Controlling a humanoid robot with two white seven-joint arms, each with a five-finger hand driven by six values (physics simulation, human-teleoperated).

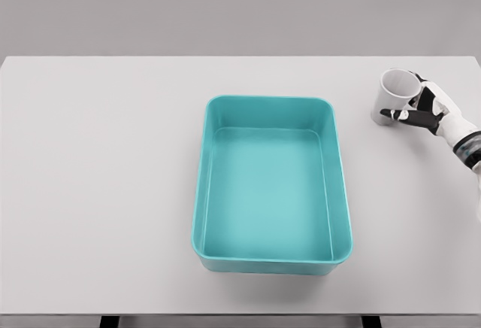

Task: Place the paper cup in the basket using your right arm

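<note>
A white paper cup [392, 93] stands upright at the table's far right. My right hand [421, 105] comes in from the right edge and wraps around the cup's right side, with its thumb [398, 114] across the front and fingers behind the rim. The teal basket [211, 185] lies in the middle of the table, well to the left of the cup, and nothing is inside it. My left arm does not show.
The white table [98, 192] spreads wide to the left of the basket. Its right edge runs close to my right forearm [466, 138], and its front edge lies just below the basket.
</note>
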